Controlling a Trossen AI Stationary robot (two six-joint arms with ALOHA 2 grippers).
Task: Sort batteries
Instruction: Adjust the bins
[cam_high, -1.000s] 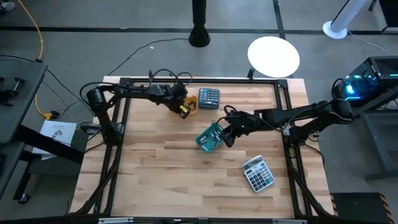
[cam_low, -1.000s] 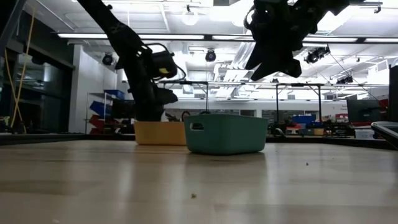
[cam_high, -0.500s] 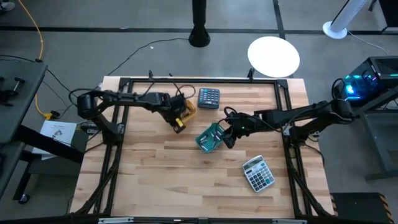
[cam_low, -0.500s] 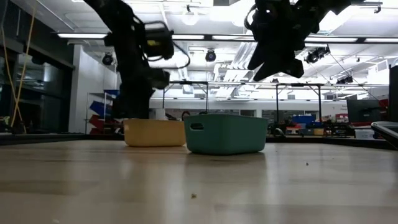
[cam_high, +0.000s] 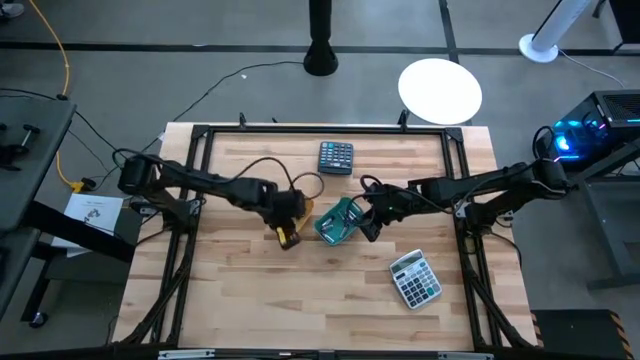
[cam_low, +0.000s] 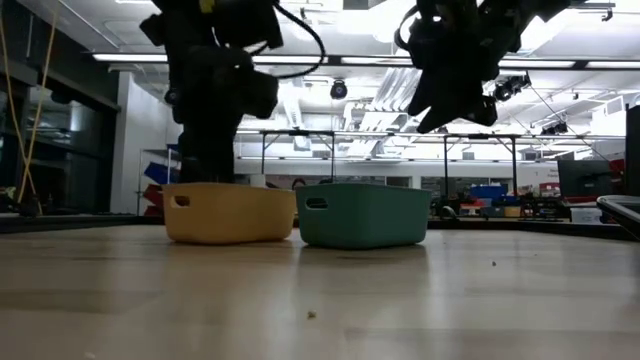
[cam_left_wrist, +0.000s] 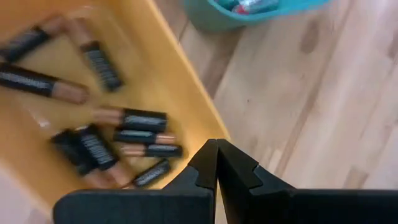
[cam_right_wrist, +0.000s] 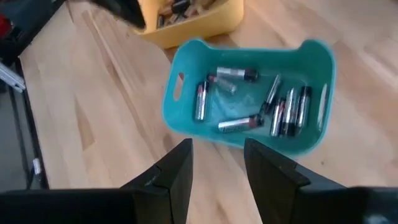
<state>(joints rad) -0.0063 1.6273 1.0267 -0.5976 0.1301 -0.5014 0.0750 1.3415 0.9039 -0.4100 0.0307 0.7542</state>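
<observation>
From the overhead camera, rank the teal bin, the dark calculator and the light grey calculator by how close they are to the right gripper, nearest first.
1. Teal bin: right beside the right gripper, toward the table's middle.
2. Light grey calculator: toward the near right corner.
3. Dark calculator: by the far edge, only slightly farther.

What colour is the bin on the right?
Teal; the right wrist view shows the bin best.
</observation>
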